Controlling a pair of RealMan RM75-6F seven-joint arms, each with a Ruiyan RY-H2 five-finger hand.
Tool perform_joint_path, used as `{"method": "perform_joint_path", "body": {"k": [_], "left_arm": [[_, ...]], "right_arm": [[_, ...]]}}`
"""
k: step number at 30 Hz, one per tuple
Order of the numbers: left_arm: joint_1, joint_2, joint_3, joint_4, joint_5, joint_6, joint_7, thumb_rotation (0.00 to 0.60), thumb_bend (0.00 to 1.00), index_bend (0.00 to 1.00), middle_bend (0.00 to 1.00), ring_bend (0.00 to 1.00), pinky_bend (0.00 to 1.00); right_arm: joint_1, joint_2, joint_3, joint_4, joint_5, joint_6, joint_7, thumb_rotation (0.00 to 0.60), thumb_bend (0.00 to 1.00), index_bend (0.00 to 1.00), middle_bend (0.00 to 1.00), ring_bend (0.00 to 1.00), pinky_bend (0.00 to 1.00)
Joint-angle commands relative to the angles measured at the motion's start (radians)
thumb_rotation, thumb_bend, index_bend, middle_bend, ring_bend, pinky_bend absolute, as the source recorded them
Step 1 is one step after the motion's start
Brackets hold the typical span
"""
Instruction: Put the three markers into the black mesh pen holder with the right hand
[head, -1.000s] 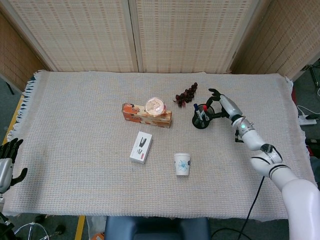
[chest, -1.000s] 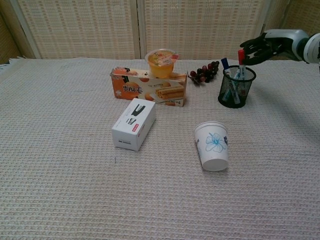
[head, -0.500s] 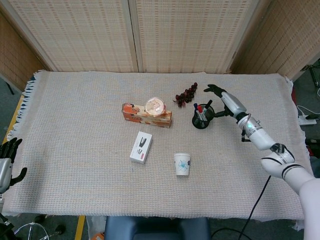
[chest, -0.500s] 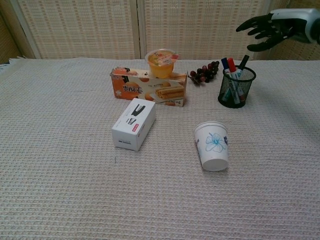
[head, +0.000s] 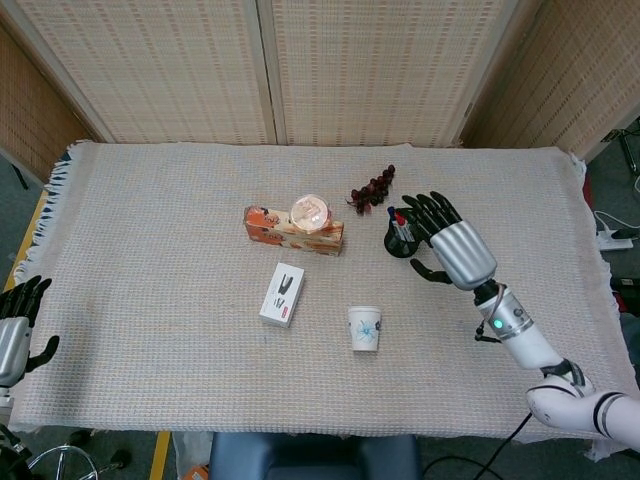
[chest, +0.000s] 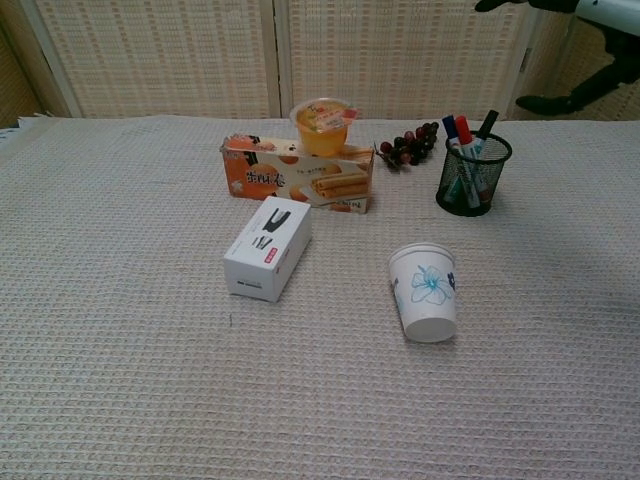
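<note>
Markers (chest: 463, 135) stand together in the black mesh pen holder (chest: 473, 176), a blue cap, a red cap and a black one leaning against its rim, so the task's things look to be where the task wants them. They tilt because the holder is wide and only its rim props them. The holder sits upright on the desk (chest: 120, 390), toward the far right, just beside a bunch of dark grapes (chest: 407, 145).

The right robot hand (head: 452, 243) hangs above the desk near the holder, fingers spread and nothing in them. In the head view its fingertips overlap the holder's edge, yet the chest view shows only a sliver of the hand at the top border, well above the markers, so it is probably raised clear instead of touching. With all three caps visible in the holder, I judge the placing done and the spread fingers a sign of release.

The left robot hand (head: 18, 325) rests at the desk's left edge, fingers loosely apart and empty, out of the way since the task gives the work to the other side.

A snack box (chest: 297, 180) with a jelly cup (chest: 323, 124) on top, a white stapler box (chest: 268, 247) and a paper cup (chest: 426, 291) lie apart from the holder.
</note>
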Motion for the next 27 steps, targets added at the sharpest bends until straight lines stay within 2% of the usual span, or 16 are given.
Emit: {"method": "perform_joint_path", "body": {"k": [1, 8, 14, 21, 27], "left_arm": [[0.003, 0.003, 0.000, -0.003, 0.004, 0.007, -0.005, 0.600, 0.32, 0.02, 0.00, 0.00, 0.06], [0.005, 0.009, 0.001, -0.011, 0.014, 0.013, -0.009, 0.600, 0.32, 0.02, 0.00, 0.00, 0.06], [0.002, 0.008, 0.005, -0.014, 0.018, 0.009, -0.002, 0.600, 0.32, 0.02, 0.00, 0.00, 0.06], [0.004, 0.010, 0.003, -0.018, 0.015, 0.014, 0.002, 0.600, 0.32, 0.02, 0.00, 0.00, 0.06], [0.002, 0.009, 0.003, -0.014, 0.009, 0.007, 0.003, 0.600, 0.32, 0.02, 0.00, 0.00, 0.06]], "right_arm": [[-0.242, 0.016, -0.108, -0.417, 0.087, 0.240, -0.670, 0.600, 0.26, 0.10, 0.03, 0.02, 0.00], [-0.322, -0.001, -0.094, -0.318, 0.234, 0.254, -0.670, 0.600, 0.26, 0.10, 0.03, 0.02, 0.00], [-0.378, 0.010, -0.054, -0.203, 0.314, 0.239, -0.500, 0.600, 0.26, 0.10, 0.03, 0.01, 0.00], [-0.419, 0.024, -0.015, -0.077, 0.366, 0.158, -0.250, 0.600, 0.26, 0.10, 0.03, 0.01, 0.00], [-0.433, 0.042, 0.009, -0.047, 0.366, 0.122, -0.148, 0.600, 0.26, 0.10, 0.03, 0.01, 0.00]]}}
